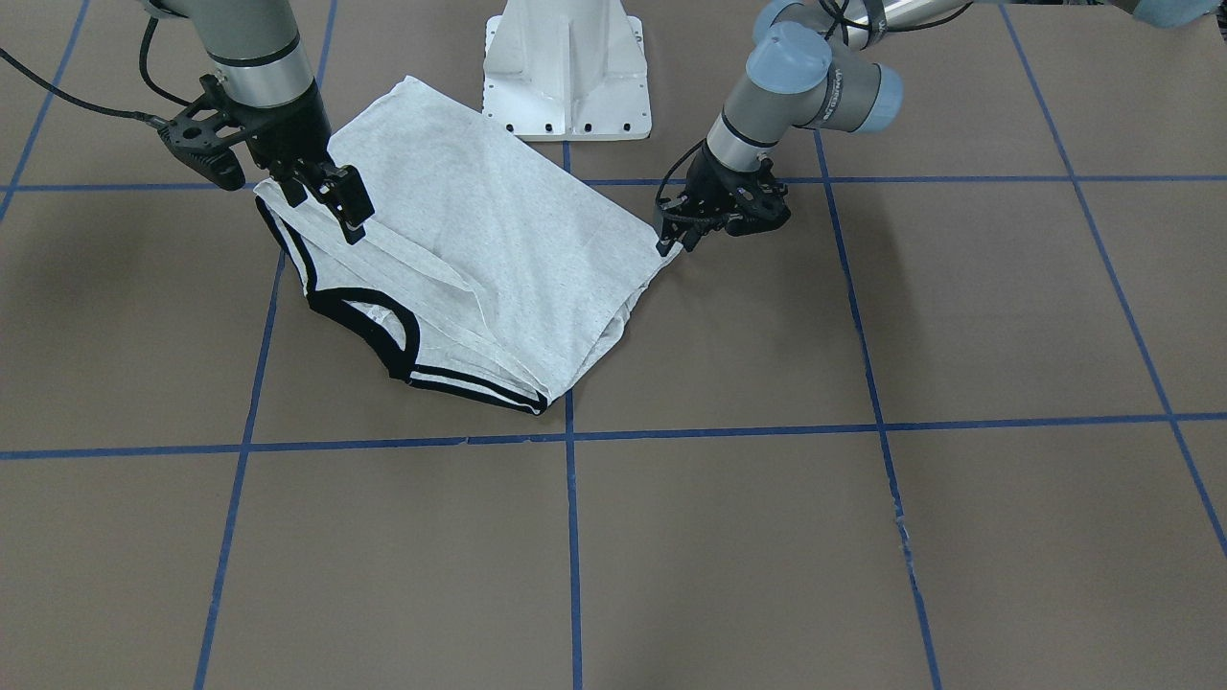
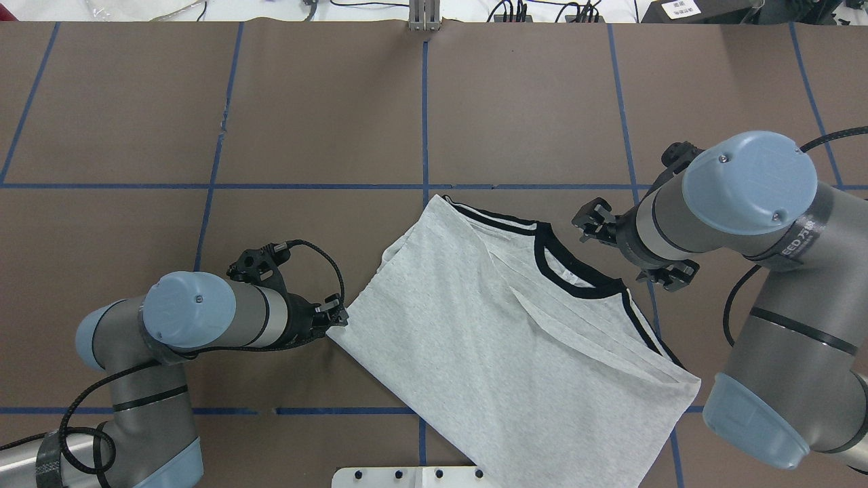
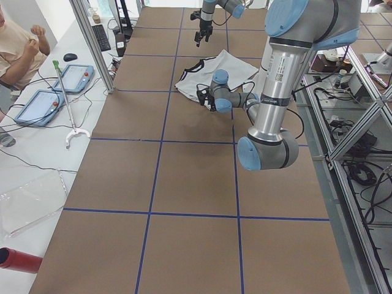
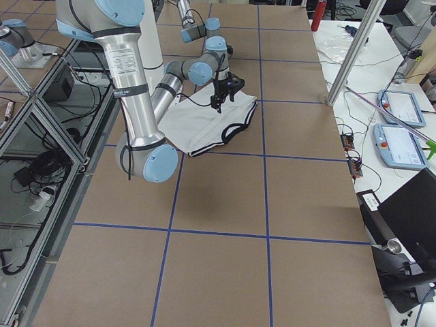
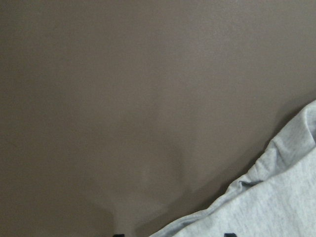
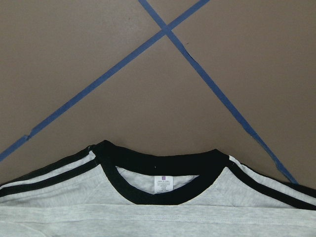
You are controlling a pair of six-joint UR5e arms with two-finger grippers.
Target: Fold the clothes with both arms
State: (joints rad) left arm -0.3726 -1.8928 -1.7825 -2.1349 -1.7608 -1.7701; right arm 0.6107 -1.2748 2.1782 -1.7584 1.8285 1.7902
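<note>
Just in front of the white pedestal, the grey shirt is lying front-up on the brown surface, with its sleeves tucked in. Off to one side of the pedestal, the left end effector is sitting at a corner of the folded edge, jaws apart. Off to the other side, the right end effector is hanging over the collar end, also apart. The likely trouble is that one closes on the top layer only, spilling the tucked sleeves, or that the arms lift unevenly, skewing the fold. The plain front is facing up, and it is hard to tell whether the left end effector is touching cloth.
</note>
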